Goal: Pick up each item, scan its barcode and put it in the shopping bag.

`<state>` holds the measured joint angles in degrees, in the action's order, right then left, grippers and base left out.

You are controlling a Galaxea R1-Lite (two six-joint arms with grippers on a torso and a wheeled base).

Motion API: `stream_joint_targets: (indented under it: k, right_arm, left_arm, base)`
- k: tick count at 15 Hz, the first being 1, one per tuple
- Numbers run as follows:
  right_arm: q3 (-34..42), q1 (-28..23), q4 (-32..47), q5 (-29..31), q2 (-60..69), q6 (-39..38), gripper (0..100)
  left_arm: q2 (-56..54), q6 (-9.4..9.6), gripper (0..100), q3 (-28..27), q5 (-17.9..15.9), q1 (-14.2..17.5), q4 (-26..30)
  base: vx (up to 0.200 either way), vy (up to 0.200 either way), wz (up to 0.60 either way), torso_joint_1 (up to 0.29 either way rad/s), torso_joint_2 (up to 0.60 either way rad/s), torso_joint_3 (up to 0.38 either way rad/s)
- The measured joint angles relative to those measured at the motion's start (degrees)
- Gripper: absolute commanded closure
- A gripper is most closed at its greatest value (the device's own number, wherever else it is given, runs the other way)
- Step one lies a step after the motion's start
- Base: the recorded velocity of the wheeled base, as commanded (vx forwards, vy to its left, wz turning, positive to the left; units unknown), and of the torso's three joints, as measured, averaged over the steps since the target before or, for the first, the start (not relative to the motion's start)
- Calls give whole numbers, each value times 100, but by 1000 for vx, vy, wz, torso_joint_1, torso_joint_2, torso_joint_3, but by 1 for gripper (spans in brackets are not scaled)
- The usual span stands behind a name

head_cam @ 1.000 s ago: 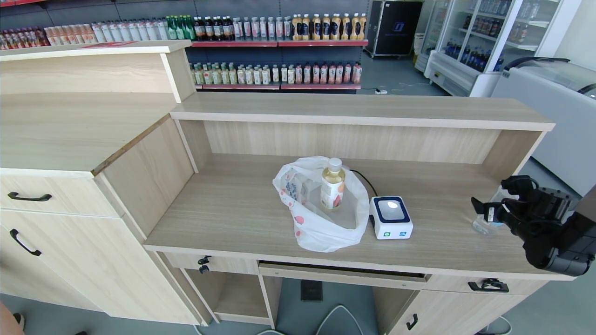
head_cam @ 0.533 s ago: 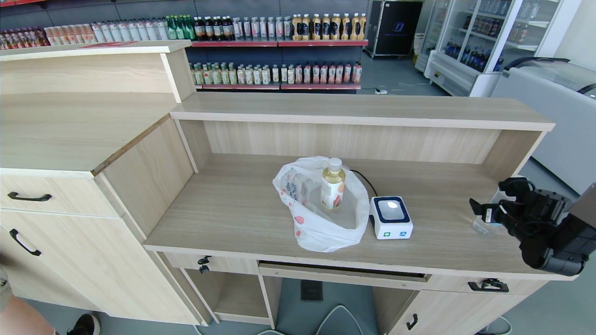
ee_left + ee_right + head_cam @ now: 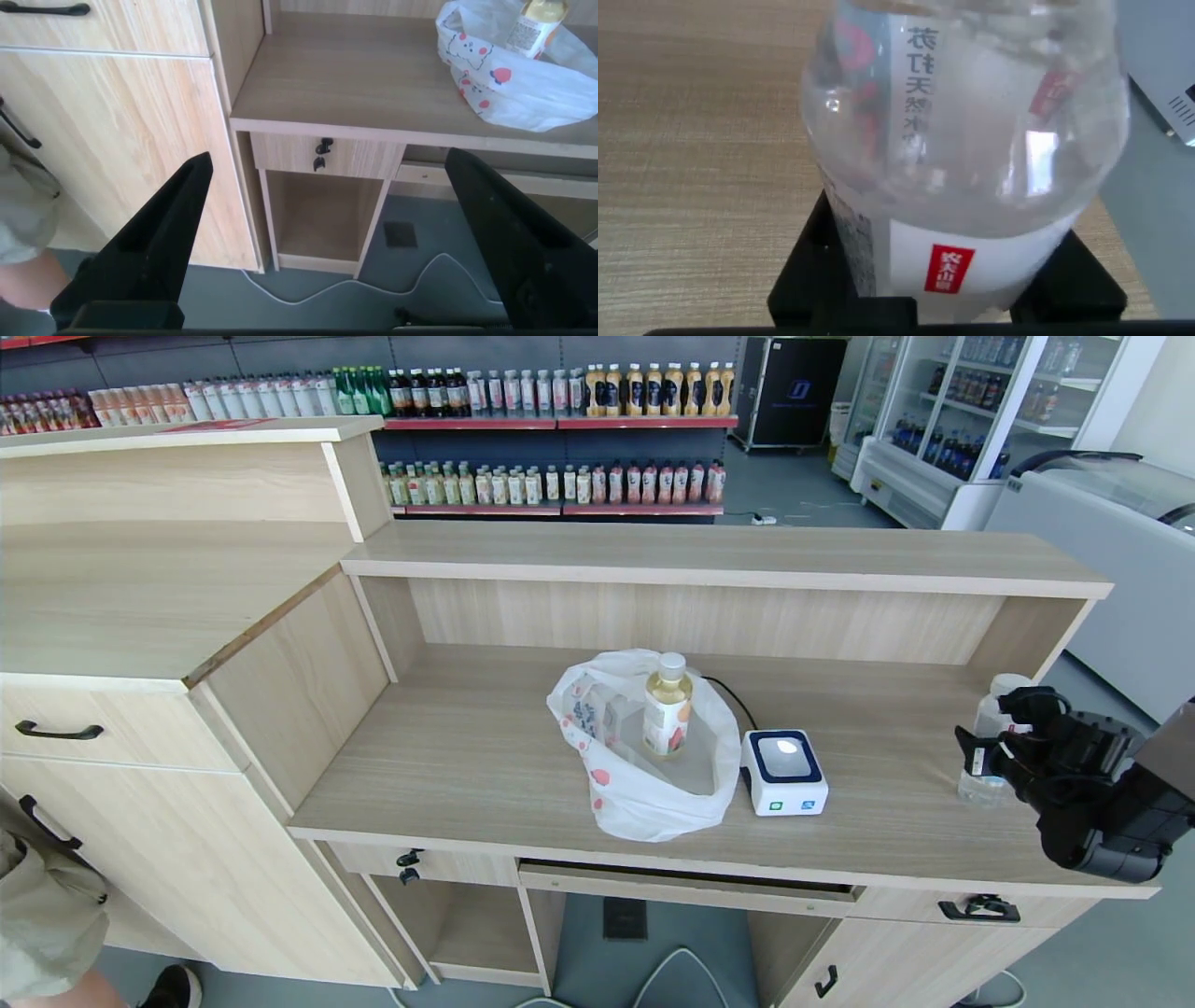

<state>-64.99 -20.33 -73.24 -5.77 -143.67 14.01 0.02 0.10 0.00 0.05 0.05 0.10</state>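
A clear plastic water bottle (image 3: 971, 140) is clamped in the right gripper (image 3: 997, 733). The left gripper (image 3: 329, 163) is spread wide apart.

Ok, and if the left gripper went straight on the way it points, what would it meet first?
Probably the counter front: the left gripper, open, aims at the open cubby under the small keyed drawer. Nothing shows in between, though depth is hard to judge.
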Motion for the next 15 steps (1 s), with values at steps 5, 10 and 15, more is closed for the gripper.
stream_joint_targets:
  k: [5,10,15]
  right_arm:
    - [9,16,-20,-2,17,20,100]
    - [261,88,613,-26,496,-455,100]
    - [352,568,4106,-375,2555,-2386,100]
  left_arm:
    - [0,0,0,0,2,2,1]
    - [0,0,0,0,0,2,1]
    - [0,0,0,0,0,0,4]
  base:
    - [0,0,0,0,0,0]
    - [0,0,0,0,0,0]
    - [0,0,0,0,0,0]
